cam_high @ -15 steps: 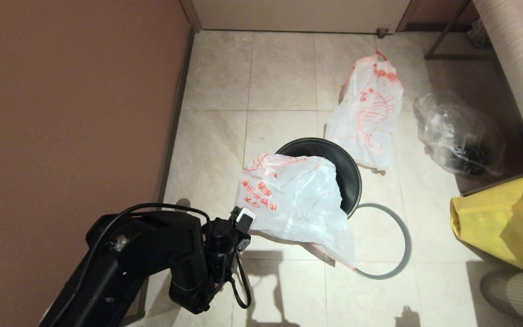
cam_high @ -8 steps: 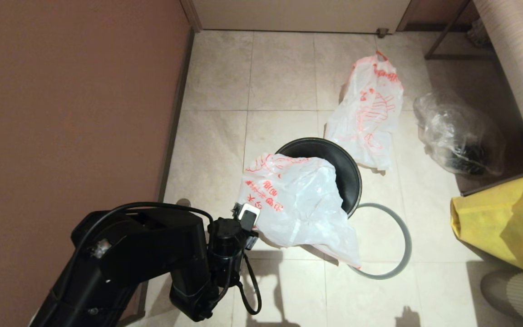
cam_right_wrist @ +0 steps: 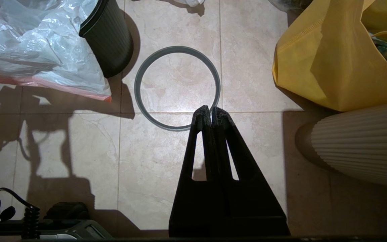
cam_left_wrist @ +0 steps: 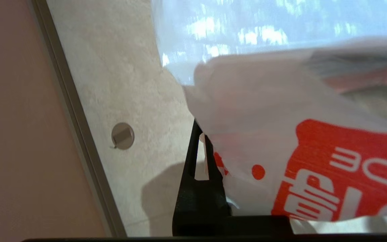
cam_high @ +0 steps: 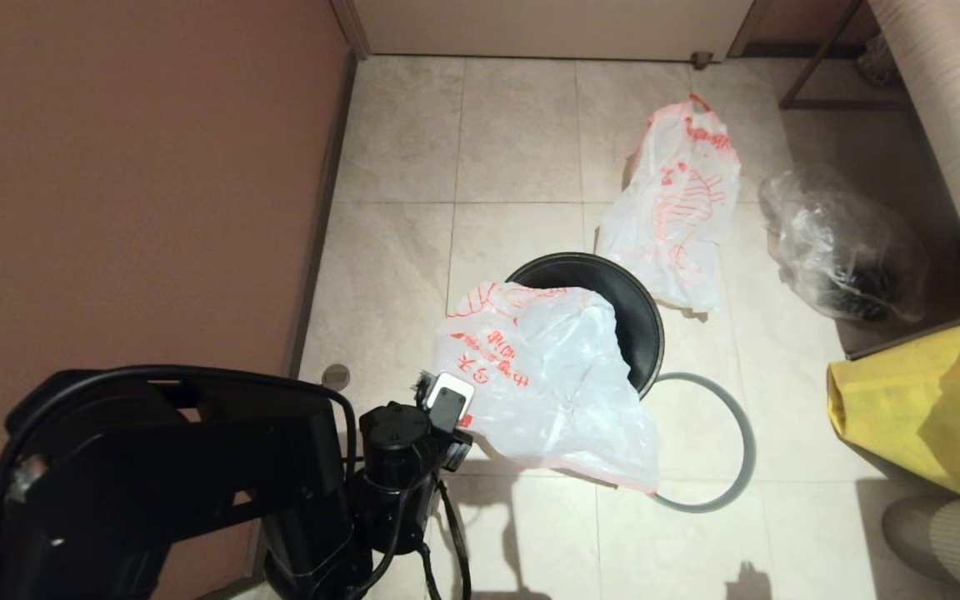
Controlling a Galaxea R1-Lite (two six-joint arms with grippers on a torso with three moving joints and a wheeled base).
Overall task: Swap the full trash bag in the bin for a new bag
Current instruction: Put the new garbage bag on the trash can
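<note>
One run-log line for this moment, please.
left gripper: shut on new bag | bag draped over bin | right gripper: shut, idle

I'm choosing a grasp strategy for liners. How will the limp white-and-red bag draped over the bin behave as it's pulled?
Likely floppy: the new bag sags over the bin rim in creases, hanging from the left gripper. Probably very light, since the thin film shows light through it. It may slip or bunch, because the fingers pinch only one edge.
</note>
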